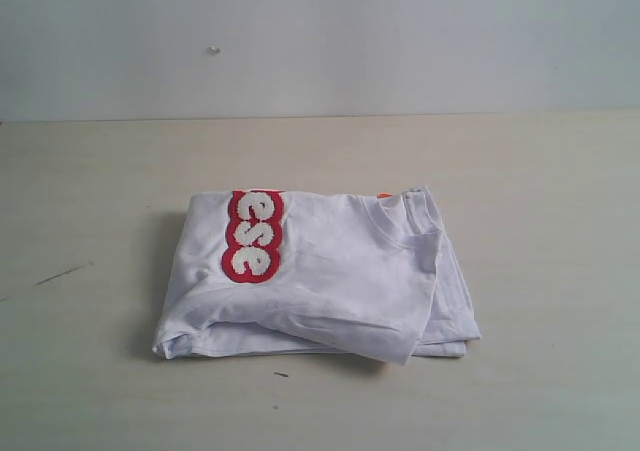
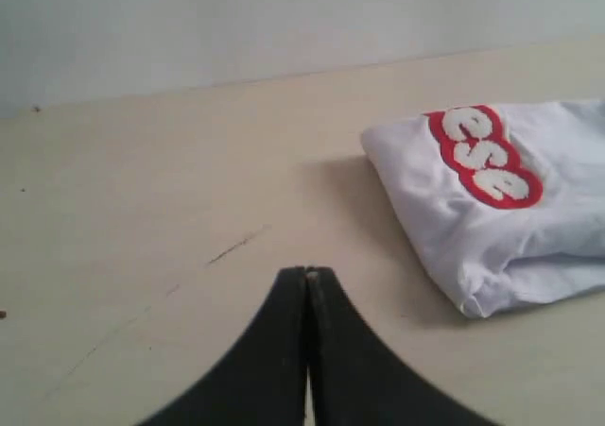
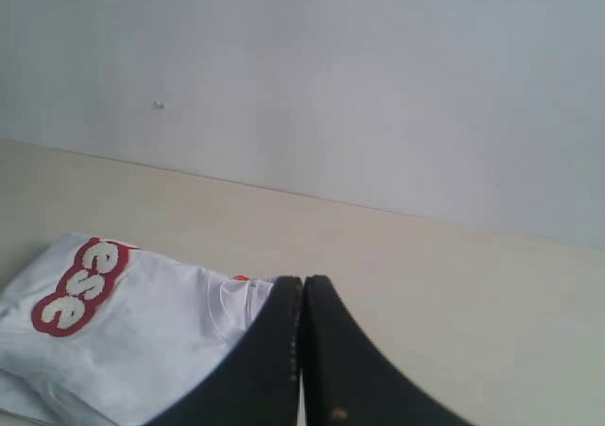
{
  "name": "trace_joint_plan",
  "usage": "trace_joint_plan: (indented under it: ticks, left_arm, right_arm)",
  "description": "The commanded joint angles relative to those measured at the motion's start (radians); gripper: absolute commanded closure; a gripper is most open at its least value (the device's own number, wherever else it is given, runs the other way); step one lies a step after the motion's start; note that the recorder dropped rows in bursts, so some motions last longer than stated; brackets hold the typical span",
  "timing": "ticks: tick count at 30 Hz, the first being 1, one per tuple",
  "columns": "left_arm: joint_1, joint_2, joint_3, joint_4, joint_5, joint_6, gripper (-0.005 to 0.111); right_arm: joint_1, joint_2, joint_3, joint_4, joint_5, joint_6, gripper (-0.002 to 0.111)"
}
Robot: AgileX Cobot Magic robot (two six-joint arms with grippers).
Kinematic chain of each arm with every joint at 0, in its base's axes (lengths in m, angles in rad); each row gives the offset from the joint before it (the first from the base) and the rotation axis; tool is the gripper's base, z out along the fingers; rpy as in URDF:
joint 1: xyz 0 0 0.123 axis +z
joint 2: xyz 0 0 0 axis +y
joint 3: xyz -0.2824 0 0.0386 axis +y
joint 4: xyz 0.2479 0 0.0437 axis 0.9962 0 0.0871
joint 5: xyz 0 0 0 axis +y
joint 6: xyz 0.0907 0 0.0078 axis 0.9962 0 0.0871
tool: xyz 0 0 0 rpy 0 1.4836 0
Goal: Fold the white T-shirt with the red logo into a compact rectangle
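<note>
White cotton, the white T-shirt lay folded mid-surface, long axis left to right, red logo toward its left end. Our left fingers and right fingers were pressed together, empty, one off each end; we judged neither clearly nearer

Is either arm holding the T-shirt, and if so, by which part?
Nothing is held. The left gripper and right gripper have their jaws shut and empty, clear of the folded white T-shirt on the table.

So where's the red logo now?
In the exterior view, the red logo sits on top of the folded white T-shirt, near its left end.
</note>
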Motion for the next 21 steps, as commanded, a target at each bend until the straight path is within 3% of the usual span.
trace_joint_plan:
  ticks: [1,9,15,21]
  left_arm:
    - [0.001,-0.005,0.0,0.001,0.013,0.002,0.107]
    - [0.017,-0.005,0.0,0.082,0.025,0.029,0.107]
    - [0.201,-0.005,0.0,0.116,0.025,-0.02,0.107]
    - [0.231,-0.005,0.0,0.113,0.022,-0.103,0.107]
  right_arm:
    - [-0.001,-0.002,0.005,0.002,-0.013,0.0,0.108]
    - [-0.001,-0.002,0.005,0.002,-0.013,0.0,0.108]
    - [-0.001,-0.002,0.005,0.002,-0.013,0.0,0.108]
    - [-0.001,-0.002,0.005,0.002,-0.013,0.0,0.108]
